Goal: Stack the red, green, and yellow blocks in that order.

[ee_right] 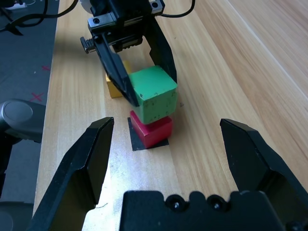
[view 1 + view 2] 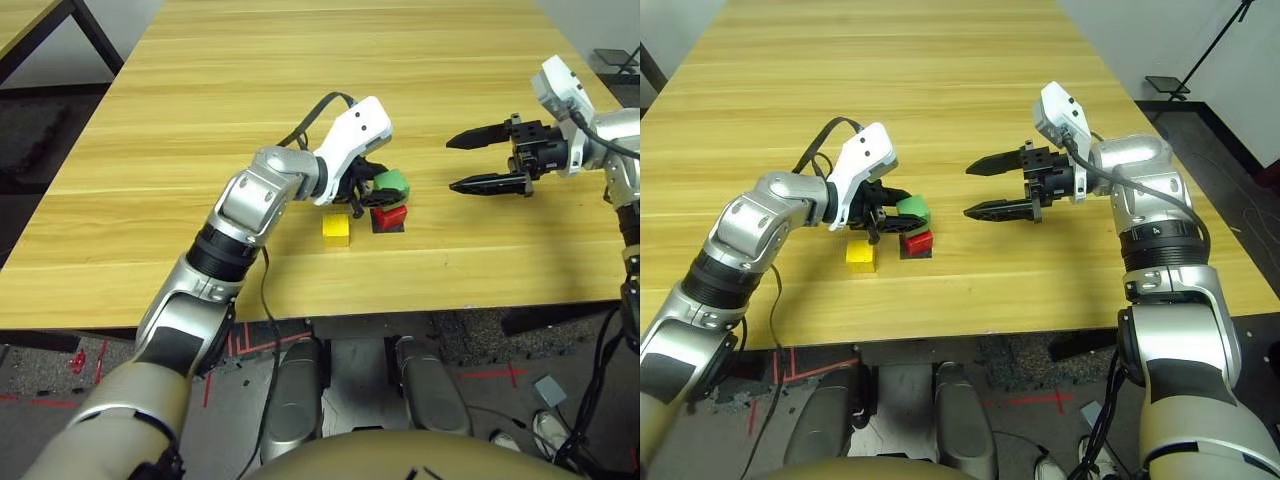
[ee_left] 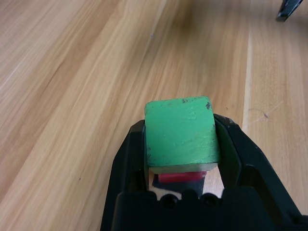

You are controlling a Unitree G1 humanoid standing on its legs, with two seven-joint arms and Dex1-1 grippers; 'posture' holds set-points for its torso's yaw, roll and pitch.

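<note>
Left pincer (image 1: 139, 72) grips the green block (image 1: 153, 94) over the red block (image 1: 151, 128) on its black patch (image 1: 136, 137); yellow block (image 2: 336, 228) sits beside; right pincer (image 2: 472, 162) hangs open nearby above the surface (image 2: 200, 120).

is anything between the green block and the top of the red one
Nothing visible. The left gripper holds the green block right over the red block, which sits on the black patch. The yellow block lies off to the side.
</note>
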